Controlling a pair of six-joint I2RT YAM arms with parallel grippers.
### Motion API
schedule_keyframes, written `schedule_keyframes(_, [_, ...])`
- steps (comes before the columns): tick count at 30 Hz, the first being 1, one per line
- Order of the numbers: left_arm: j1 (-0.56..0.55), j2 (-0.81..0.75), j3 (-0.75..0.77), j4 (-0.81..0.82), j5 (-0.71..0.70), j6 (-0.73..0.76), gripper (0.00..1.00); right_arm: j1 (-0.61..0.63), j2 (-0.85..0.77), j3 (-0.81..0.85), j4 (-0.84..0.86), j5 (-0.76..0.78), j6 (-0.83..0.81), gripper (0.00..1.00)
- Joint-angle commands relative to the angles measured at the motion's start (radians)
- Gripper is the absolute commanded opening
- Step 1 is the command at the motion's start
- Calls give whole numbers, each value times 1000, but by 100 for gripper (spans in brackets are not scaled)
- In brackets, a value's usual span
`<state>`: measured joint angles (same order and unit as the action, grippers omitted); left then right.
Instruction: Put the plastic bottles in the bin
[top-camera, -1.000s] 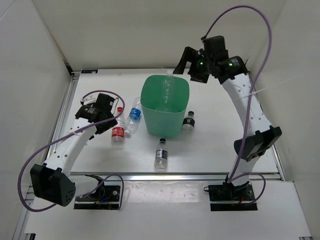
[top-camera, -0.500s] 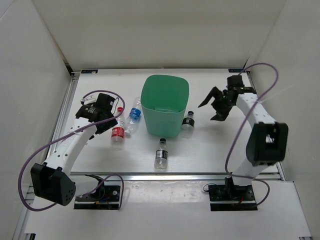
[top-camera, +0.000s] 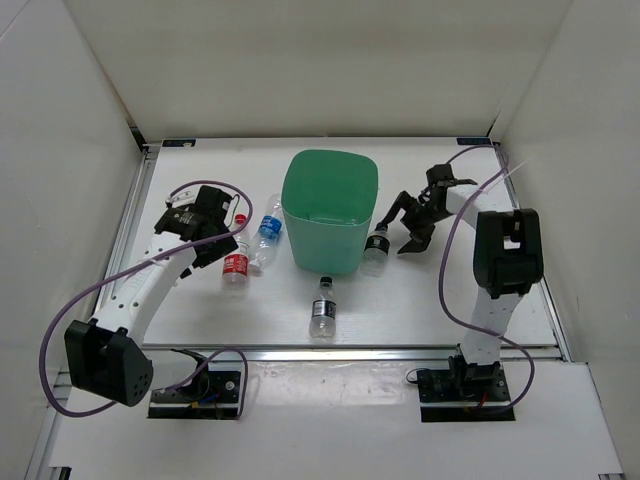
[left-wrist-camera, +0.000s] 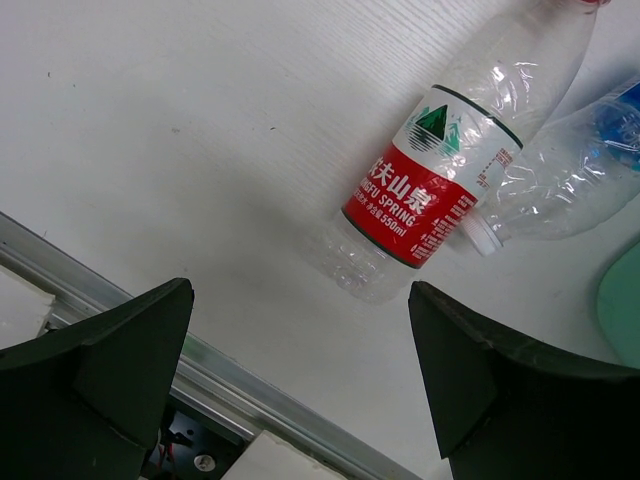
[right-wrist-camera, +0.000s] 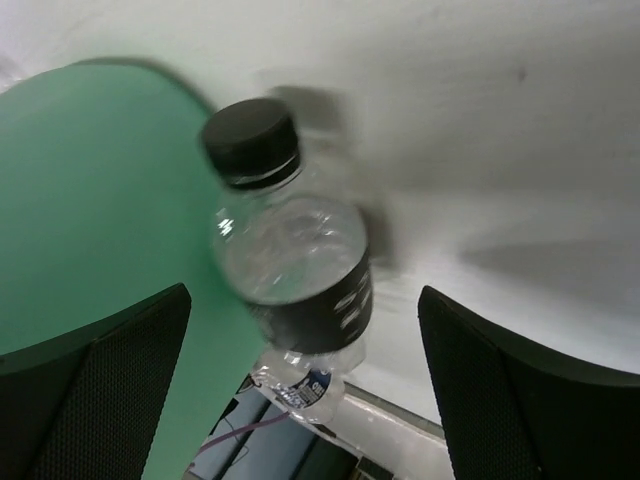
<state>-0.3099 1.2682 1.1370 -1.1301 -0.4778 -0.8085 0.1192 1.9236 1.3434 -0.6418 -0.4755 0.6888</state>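
Observation:
The green bin (top-camera: 330, 212) stands mid-table. A dark-labelled, black-capped bottle (top-camera: 376, 246) stands against its right side. My right gripper (top-camera: 398, 233) is open, low on the table just right of it; in the right wrist view the bottle (right-wrist-camera: 300, 270) sits between the spread fingers, ungripped. My left gripper (top-camera: 218, 243) is open and empty beside the lying red-labelled bottle (top-camera: 236, 262), which shows ahead of the fingers in the left wrist view (left-wrist-camera: 430, 195). The blue-labelled bottle (top-camera: 268, 232) lies next to it. A second dark-labelled bottle (top-camera: 321, 308) lies in front of the bin. The unlabelled bottle is hidden.
White walls enclose the table on three sides. A metal rail (top-camera: 350, 350) runs along the near edge and shows in the left wrist view (left-wrist-camera: 250, 400). The bin's green wall (right-wrist-camera: 90, 210) fills the left of the right wrist view.
My right arm swung down from above the bin to the table at its right, its open gripper now around the dark-labelled bottle. The clear bottle seen over the bin is gone from view. Left arm barely moved.

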Motion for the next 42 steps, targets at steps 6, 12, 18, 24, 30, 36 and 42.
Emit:
schedule_keyframes(6, [-1, -10, 4, -10, -35, 12, 100, 0, 98, 2, 19, -86, 5, 67])
schedule_keyframes(12, [-1, -10, -5, -10, -47, 12, 100, -33, -15, 16, -67, 12, 5, 25])
schedule_keyframes(18, [-1, -1, -25, -10, -47, -17, 100, -64, -262, 259, -288, 152, -5, 17])
schedule_keyframes(24, [-1, 45, -16, 3, -36, -38, 100, -6, -277, 682, -341, 202, 32, 17])
schedule_keyframes(30, [-1, 82, 6, 26, -15, -38, 100, 140, -45, 1011, -343, 152, 92, 28])
schedule_keyframes(36, [-1, 91, -19, 76, 28, -15, 100, 192, -64, 941, -343, 107, 135, 100])
schedule_keyframes(42, [-1, 144, -43, 173, 68, 9, 100, 67, -153, 899, -341, 60, 95, 100])
